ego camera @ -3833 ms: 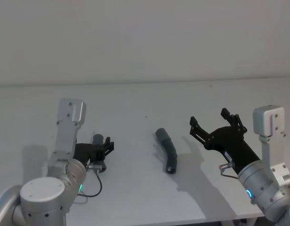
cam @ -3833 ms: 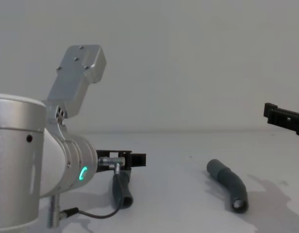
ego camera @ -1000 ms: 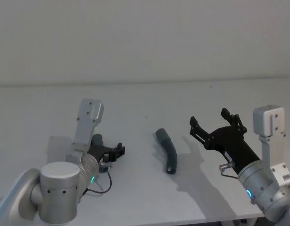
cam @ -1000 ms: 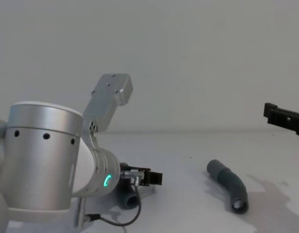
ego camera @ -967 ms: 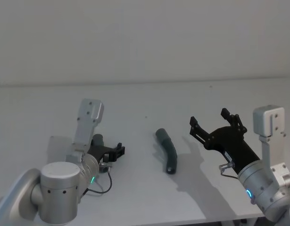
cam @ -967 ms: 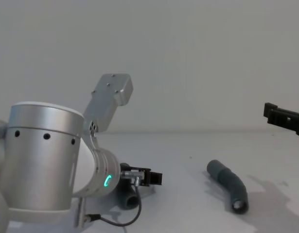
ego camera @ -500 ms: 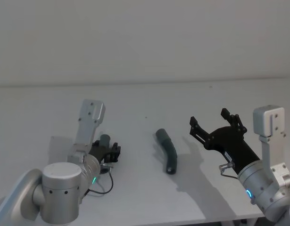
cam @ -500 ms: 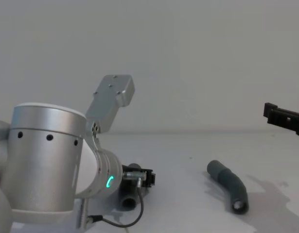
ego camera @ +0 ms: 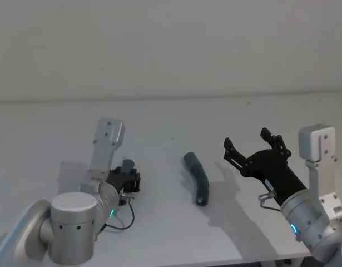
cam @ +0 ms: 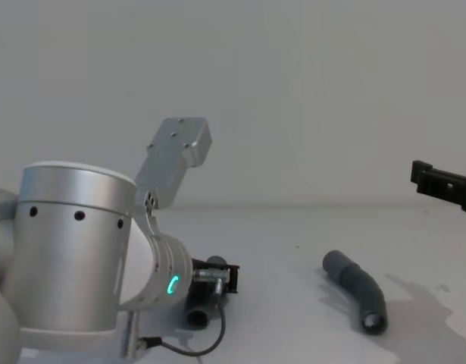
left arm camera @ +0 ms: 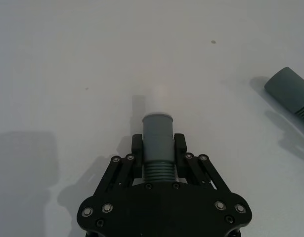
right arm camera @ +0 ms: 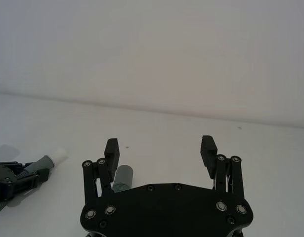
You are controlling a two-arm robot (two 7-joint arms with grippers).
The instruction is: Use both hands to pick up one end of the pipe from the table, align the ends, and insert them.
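Pipe one is sitting nearest me, clamped in the left claw, which is working low over the table on my left. The claw's fingers are pressing in on the smooth cuff from both sides, so the jaws are standing narrow around it. Through the left wrist camera its long axis is running in line with the claw, near to far. The end of the smooth grey cuff is sticking out ahead of the fingertips, and the white plug is pointing away from me. From the chest camera I am seeing its back end drooping toward me under the claw. I cannot tell whether that end is touching the table.

Pipe two is lying loose on the table farther out, between the two claws and apart from the left one. It is bending gently, with its long axis also running near to far. The open collar is facing me, and the far cuff is angling off to the left.

The right claw is hovering beyond and to the right of it, above the table. Its jaws are spreading wide, clear of the loose piece.
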